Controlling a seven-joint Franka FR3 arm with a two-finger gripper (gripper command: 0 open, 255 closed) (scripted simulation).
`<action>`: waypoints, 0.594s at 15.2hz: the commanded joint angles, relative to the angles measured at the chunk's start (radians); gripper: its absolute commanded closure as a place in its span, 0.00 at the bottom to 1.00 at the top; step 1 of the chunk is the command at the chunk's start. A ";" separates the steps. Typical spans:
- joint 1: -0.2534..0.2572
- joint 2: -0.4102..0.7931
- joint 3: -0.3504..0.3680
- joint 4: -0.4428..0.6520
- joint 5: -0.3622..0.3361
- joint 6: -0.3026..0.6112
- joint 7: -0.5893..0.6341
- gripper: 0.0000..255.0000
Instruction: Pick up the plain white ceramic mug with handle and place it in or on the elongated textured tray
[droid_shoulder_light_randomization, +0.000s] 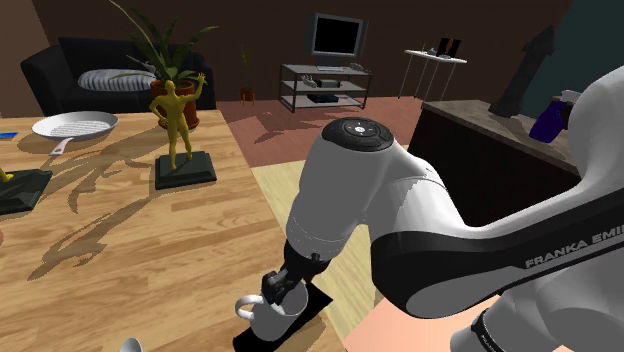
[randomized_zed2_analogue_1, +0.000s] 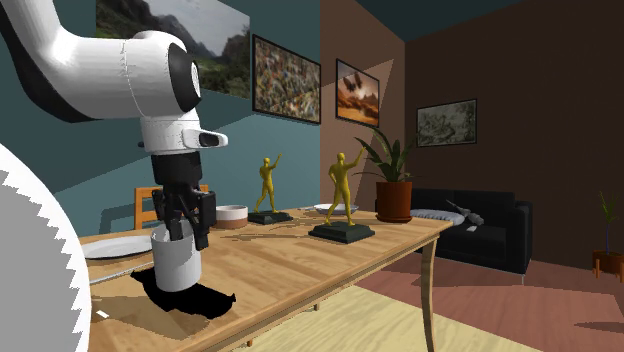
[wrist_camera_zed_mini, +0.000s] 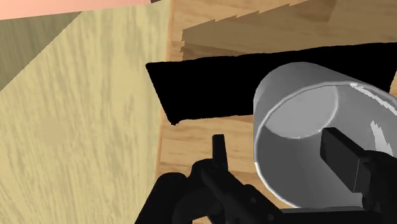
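The wooden table (droid_shoulder_light_randomization: 150, 250) bore a flat black tray (droid_shoulder_light_randomization: 318, 303) at the edge nearest the stand. Farther along the top stood a yellow figurine (droid_shoulder_light_randomization: 178, 120) on a dark square base. A second figurine (randomized_zed2_analogue_1: 266, 185) of the same kind stood well apart from it, nearer the shoulder view's left edge. Beyond them a white pan (droid_shoulder_light_randomization: 72, 125) rested near the far end. In the second exterior view a white plate (randomized_zed2_analogue_1: 115, 247) and a bowl (randomized_zed2_analogue_1: 232, 215) sat along the table's far side.
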 joint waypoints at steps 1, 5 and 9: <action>0.000 0.000 0.000 0.000 0.000 0.000 0.000 0.00; 0.008 -0.026 -0.009 0.013 0.016 -0.037 -0.012 0.00; 0.025 -0.089 -0.032 0.058 0.046 -0.138 -0.036 0.00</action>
